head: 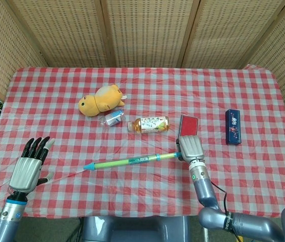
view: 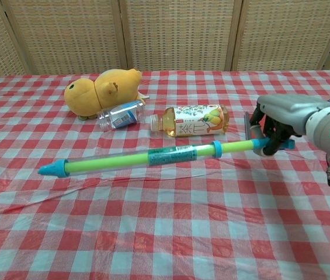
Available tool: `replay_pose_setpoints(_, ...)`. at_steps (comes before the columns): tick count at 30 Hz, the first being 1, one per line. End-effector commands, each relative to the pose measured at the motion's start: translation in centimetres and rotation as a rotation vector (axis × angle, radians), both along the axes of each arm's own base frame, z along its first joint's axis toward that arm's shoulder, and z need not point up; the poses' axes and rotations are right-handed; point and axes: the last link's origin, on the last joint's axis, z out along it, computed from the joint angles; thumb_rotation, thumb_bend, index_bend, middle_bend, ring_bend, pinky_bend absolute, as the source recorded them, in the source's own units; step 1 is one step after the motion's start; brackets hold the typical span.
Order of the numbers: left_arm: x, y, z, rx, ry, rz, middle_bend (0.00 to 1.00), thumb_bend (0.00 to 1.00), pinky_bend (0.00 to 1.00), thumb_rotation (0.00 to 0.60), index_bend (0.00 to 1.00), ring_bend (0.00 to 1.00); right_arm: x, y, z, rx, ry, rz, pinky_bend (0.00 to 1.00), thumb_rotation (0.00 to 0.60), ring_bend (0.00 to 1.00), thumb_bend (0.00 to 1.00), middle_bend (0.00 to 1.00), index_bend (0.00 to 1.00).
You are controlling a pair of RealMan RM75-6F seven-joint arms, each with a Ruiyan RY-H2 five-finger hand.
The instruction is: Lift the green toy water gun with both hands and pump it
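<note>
One long, slim green plastic water gun (view: 153, 157) is gripped by the right hand (view: 275, 125); left hand (head: 27, 169) fingers splayed, empty.

Both hands, the left hand (head: 25, 170) at the lower left and the right hand (head: 190, 147) at lower centre, have silver-grey ribbed backs on grey cylindrical wrists, the left with black fingers and pale tips, the right with a green wrist light and a thin black cable.
</note>
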Motion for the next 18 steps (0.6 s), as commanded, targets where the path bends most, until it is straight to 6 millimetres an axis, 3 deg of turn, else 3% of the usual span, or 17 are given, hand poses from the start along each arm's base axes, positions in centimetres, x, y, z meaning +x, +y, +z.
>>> replay_pose_setpoints(1,1.3,0.9,0.2,-0.005,0.004,-0.015,0.00,0.16,0.00,0.600,0.08,0.00,1.1,-0.5,1.1,-0.049,-0.029,0.002,0.84,0.600,1.00,0.49,1.00,0.84)
replay_pose_setpoints(10,6.1,4.2,0.1,-0.044,0.035,-0.065,0.00,0.17,0.00,0.600,0.10,0.00,3.6,-1.6,3.4,-0.149,-0.113,0.019,0.84,0.600,1.00,0.49,1.00,0.85)
replay_pose_setpoints(18,11.2,7.6,0.7,-0.077,0.031,-0.104,0.00,0.18,0.00,0.600,0.23,0.00,5.3,-2.0,4.8,-0.220,-0.155,0.020,0.84,0.600,1.00,0.49,1.00,0.85)
